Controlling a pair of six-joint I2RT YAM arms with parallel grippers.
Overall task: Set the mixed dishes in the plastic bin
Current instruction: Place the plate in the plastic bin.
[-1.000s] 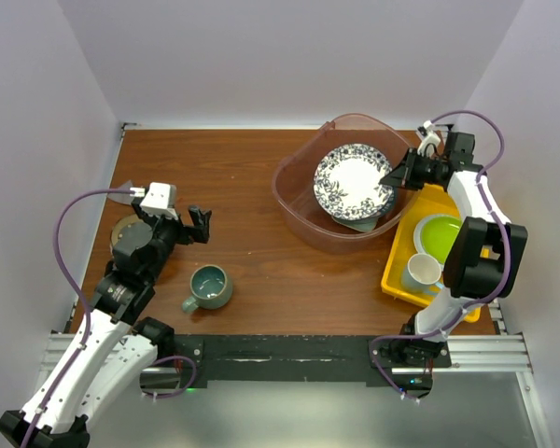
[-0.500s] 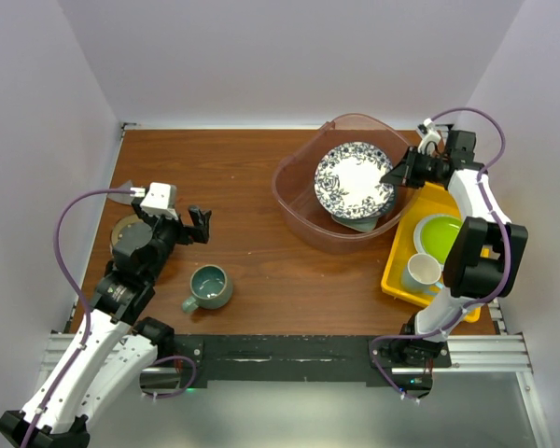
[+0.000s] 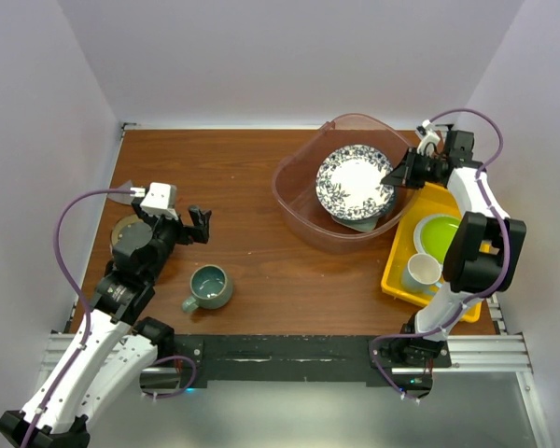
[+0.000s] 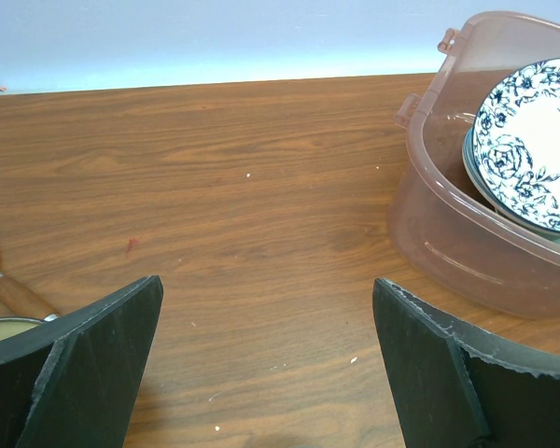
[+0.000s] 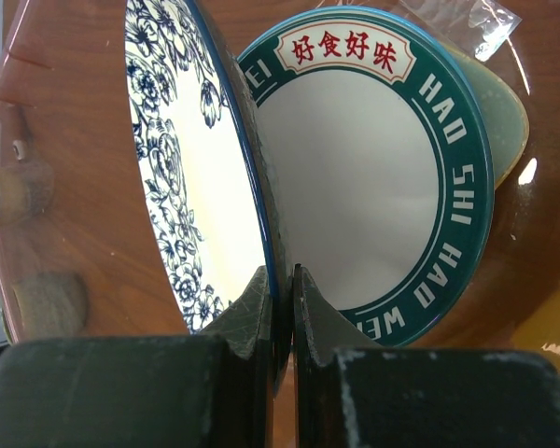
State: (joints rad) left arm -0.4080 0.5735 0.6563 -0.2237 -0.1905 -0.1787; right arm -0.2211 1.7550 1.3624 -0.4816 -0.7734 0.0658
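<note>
My right gripper (image 3: 392, 175) is shut on the right rim of a blue-patterned plate (image 3: 353, 181), holding it tilted over the pinkish plastic bin (image 3: 294, 201). In the right wrist view the gripper (image 5: 282, 280) pinches the plate's edge (image 5: 182, 168); beneath lie a white plate with a green band and red characters (image 5: 373, 187) and a mint dish (image 5: 506, 121). A grey-teal mug (image 3: 208, 287) stands on the table near the left arm. My left gripper (image 3: 198, 225) is open and empty above bare table (image 4: 266, 289); the bin (image 4: 467, 252) and the plate (image 4: 537, 140) show at its right.
A yellow tray (image 3: 399, 271) right of the bin holds a lime-green plate (image 3: 439, 235) and a white mug (image 3: 420, 273). A spatula (image 4: 9, 285) and a round tan dish (image 3: 126, 233) lie at the table's left edge. White walls enclose the table.
The blue-patterned plate has shifted very slightly right in the right gripper's hold. The left arm has not moved.
</note>
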